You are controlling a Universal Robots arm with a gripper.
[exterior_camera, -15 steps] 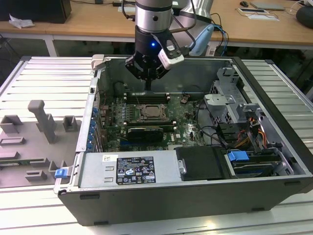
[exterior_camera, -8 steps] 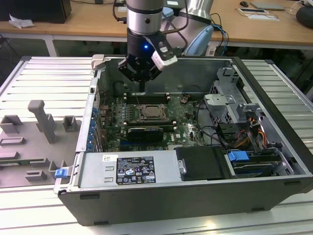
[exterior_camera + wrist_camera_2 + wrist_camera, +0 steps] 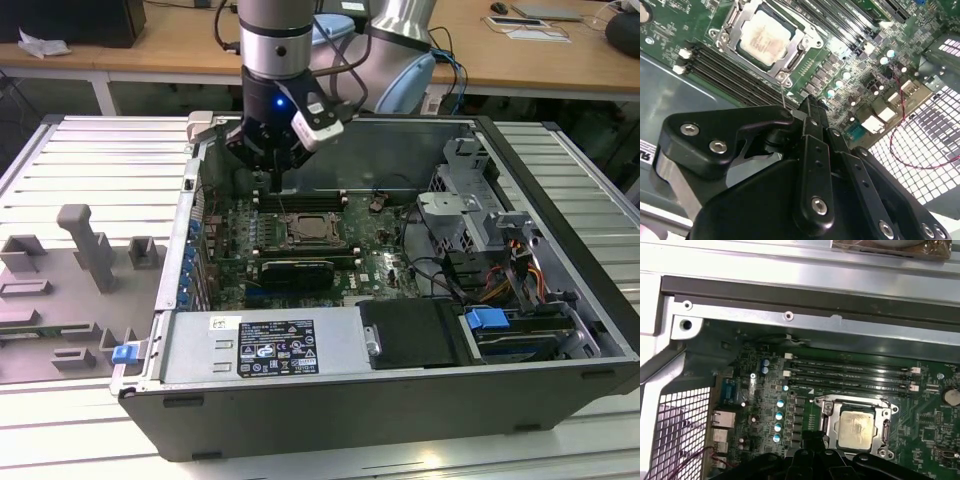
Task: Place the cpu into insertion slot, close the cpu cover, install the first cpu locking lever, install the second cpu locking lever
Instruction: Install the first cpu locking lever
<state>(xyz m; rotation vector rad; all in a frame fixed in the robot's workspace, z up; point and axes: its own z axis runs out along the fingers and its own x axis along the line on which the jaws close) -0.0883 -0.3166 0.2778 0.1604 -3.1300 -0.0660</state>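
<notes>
The cpu lies flat in the insertion slot on the green board, its pale metal top also visible in the first wrist view. The silver cpu cover lies down around it as a frame. A thin wire locking lever stands up from the socket's corner to my fingertips. My gripper hangs just behind the socket, over the memory slots, with its fingers together. I cannot tell whether the lever is pinched or just touching. The gripper fills the near part of the second wrist view.
Long black memory slots run behind the socket. The open case has a silver labelled box at the front, a drive cage and cables at the exterior view's right, and a perforated wall. A grey fixture lies outside on the exterior view's left.
</notes>
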